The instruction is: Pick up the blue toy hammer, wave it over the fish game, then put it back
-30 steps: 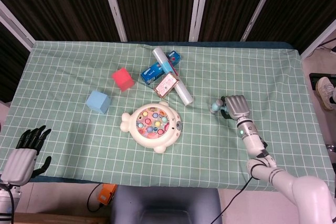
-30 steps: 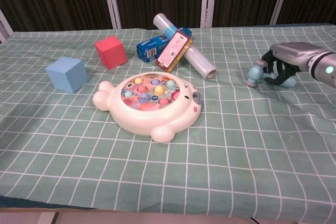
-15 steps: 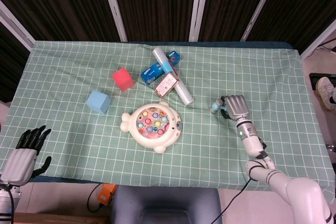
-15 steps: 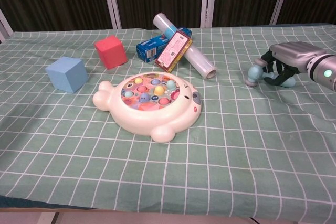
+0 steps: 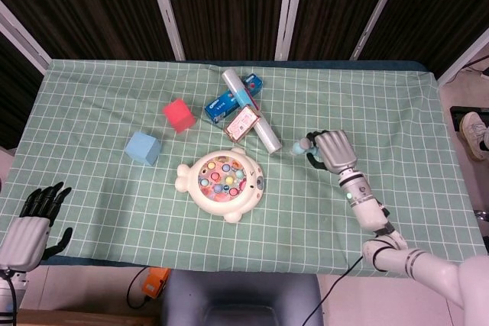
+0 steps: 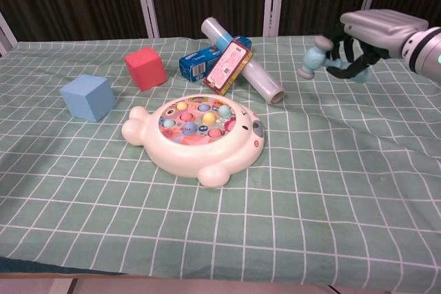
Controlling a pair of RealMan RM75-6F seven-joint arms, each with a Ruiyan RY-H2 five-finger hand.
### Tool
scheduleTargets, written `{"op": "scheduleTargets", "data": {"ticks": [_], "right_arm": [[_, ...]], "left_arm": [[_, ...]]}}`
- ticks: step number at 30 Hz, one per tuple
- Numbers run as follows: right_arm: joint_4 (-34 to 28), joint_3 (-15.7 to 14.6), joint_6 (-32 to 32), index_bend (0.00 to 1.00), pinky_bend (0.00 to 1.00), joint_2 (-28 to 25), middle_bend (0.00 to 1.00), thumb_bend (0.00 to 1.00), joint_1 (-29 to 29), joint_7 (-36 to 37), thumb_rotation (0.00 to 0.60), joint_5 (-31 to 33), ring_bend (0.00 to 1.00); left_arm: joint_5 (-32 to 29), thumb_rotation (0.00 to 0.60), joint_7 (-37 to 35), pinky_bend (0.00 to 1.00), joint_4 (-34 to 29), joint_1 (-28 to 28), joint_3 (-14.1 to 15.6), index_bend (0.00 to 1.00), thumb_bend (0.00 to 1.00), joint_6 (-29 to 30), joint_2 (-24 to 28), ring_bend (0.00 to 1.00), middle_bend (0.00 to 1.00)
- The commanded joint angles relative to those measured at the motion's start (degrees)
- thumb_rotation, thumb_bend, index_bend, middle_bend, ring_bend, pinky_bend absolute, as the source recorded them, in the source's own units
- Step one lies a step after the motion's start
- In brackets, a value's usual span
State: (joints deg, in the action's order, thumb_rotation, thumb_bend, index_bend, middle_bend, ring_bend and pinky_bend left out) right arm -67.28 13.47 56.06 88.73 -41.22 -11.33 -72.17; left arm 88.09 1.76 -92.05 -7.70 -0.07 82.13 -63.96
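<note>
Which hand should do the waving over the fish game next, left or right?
Right. The right hand already holds the hammer lifted off the cloth, just to the side of the fish game. The left hand holds nothing and hangs off the table's near corner, farther from the game.

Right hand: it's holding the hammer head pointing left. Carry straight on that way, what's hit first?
Probably the clear film roll, near its lower end. The right hand holds the blue toy hammer lifted, so it might pass above; height is unclear.

head cam high, looking down, chest cam low, nearer, both share table (image 5: 92, 104)
</note>
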Motion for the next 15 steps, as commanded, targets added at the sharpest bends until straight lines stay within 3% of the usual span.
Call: {"op": "scheduleTargets", "data": {"ticks": [1,6,15], "right_arm": [[-19.25,1.38,1.59,1.00,0.85,-8.97,0.76,0.55,-1.26,-14.21,0.600,0.80,0.81],[-29.67,2.95,-0.57,1.00,0.85,-9.02,0.76,0.55,-6.45,-28.83,0.600,7.04,0.81],[-28.30,3.48,-0.63,1.00,0.85,-0.14,0.76,0.55,-17.32,-47.36,0.600,24.77,0.81]], "left_arm": [[0.16,0.600,-0.42,0.06,0.04,0.14,0.02,0.00,0.42,0.27,0.19,0.00,0.00],[0.49,0.600,-1.53,0.06,0.20,0.37,0.12,0.00,0.42,0.69,0.62,0.00,0.00],[1.36,0.600,-4.15,0.06,0.80,0.62,0.43,0.00,0.41,1.17,1.46,0.00,0.00]]}}
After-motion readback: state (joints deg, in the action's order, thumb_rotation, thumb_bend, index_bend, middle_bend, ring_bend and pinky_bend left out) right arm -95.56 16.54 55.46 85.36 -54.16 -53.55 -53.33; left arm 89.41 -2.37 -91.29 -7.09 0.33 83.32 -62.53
